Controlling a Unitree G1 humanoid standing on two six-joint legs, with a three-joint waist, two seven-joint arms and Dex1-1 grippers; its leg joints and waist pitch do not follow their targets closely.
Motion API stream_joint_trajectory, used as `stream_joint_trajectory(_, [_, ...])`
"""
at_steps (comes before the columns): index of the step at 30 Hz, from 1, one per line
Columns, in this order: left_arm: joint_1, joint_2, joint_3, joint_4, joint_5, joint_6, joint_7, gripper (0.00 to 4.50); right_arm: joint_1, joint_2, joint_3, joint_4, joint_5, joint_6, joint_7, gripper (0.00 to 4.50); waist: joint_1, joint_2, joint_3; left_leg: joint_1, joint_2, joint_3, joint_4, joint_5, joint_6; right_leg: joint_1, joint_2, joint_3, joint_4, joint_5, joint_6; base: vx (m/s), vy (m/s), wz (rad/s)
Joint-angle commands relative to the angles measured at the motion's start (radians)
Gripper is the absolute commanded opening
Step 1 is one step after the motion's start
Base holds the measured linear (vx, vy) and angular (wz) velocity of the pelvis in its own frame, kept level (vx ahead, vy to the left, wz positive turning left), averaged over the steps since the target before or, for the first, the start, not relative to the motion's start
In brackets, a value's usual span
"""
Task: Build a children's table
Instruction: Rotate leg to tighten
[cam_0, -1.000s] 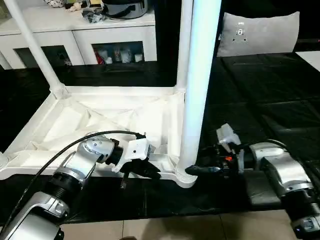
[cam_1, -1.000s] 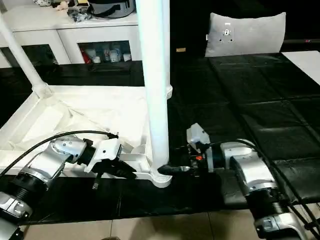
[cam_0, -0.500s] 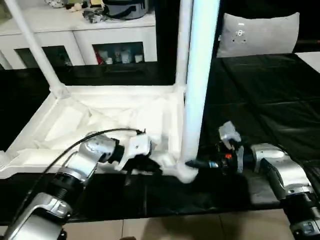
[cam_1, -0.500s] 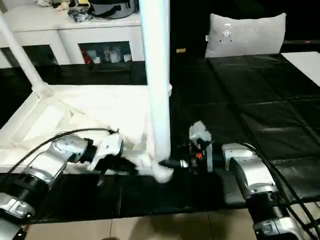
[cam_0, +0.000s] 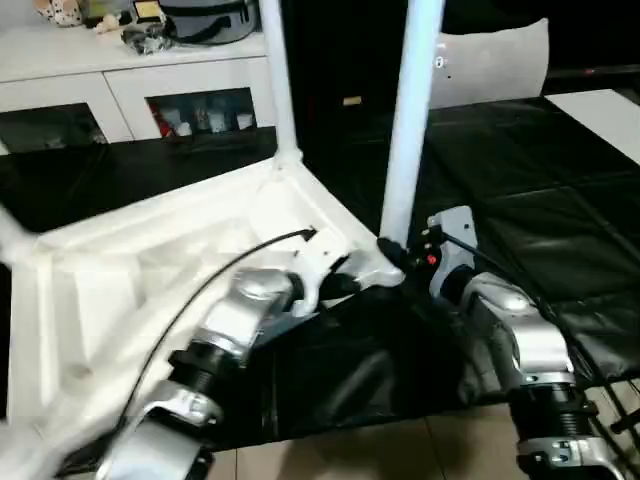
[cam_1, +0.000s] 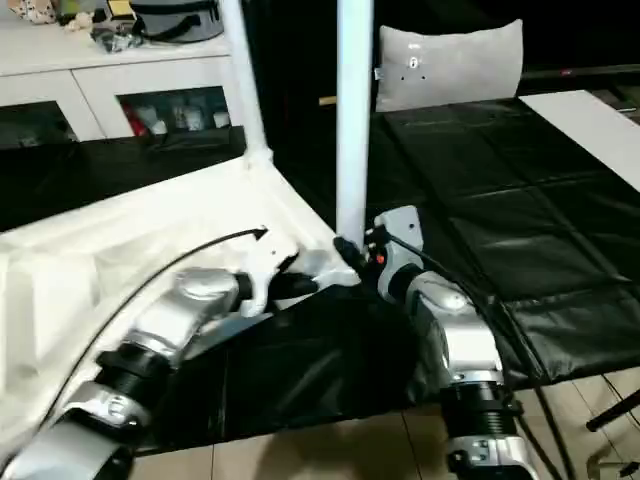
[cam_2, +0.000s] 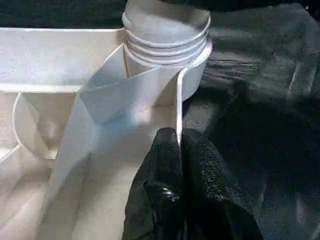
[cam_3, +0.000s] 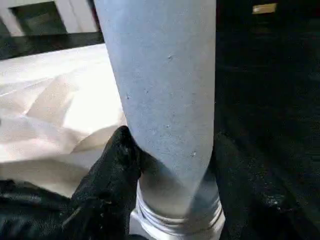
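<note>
The white table top lies upside down on the black mat, ribbed underside up and turned at an angle. One white leg stands in the corner socket nearest me. A second leg rises from the far corner, and a third leg shows at the left edge. My left gripper is shut on the top's thin rim beside that socket. My right gripper is shut on the near leg just above its base. One black finger presses against the leg, the other is hidden behind it.
A white glass-door cabinet with clutter on top stands at the back left. A grey cushion leans at the back right. The black mat stretches to the right, with a white sheet at its far right. Bare floor borders the mat's near edge.
The table top has swung round on the mat: the corner with the held leg went away from me, the left end came nearer. My left gripper kept its hold; my right one has closed on the leg. The camera shifted too.
</note>
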Motion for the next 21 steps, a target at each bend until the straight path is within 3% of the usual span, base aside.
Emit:
stream_joint_trajectory(1, [0.004,-0.017,-0.025,-0.033,-0.011,-0.036,-0.030,0.00,0.010,0.043,0.049,-0.012,0.040,-0.014,0.051,2.63,0.010,-0.018,-0.063,-0.006,0.013,-0.003,-0.060,-0.127,0.070,0.058,-0.054,0.034,-0.082,-0.263,-0.165,0.000,0.000,0.00])
stream_joint_trajectory(5, [0.024,0.004,-0.044,-0.056,0.002,-0.076,-0.072,0.00,0.031,0.040,0.035,-0.056,0.060,-0.004,0.070,2.89,0.009,-0.016,-0.063,-0.005,0.015,-0.004,-0.061,-0.125,0.082,0.060,-0.055,0.034,-0.078,-0.233,-0.176,0.000,0.000,0.00])
stream_joint_trajectory(10, [0.029,0.050,-0.046,-0.047,0.001,-0.106,-0.098,0.00,0.040,-0.036,0.008,-0.071,0.099,-0.018,0.159,3.42,0.012,-0.014,-0.063,-0.006,0.016,-0.003,-0.059,-0.130,0.085,0.062,-0.056,0.034,-0.077,-0.219,-0.190,0.000,0.000,0.00])
stream_joint_trajectory(18, [0.048,0.119,-0.078,-0.054,0.000,-0.215,-0.228,0.00,0.043,-0.189,0.044,-0.066,0.105,-0.033,0.370,4.15,0.026,-0.020,-0.059,-0.003,0.020,-0.001,-0.059,-0.148,0.090,0.059,-0.058,0.036,-0.081,-0.277,-0.177,0.000,0.000,0.00])
stream_joint_trajectory(21, [0.054,0.158,-0.100,-0.061,0.000,-0.244,-0.302,0.00,0.040,-0.242,0.069,-0.060,0.104,-0.040,0.458,4.15,0.033,-0.021,-0.062,-0.002,0.021,-0.002,-0.060,-0.142,0.088,0.058,-0.058,0.035,-0.079,-0.279,-0.174,0.000,0.000,0.00])
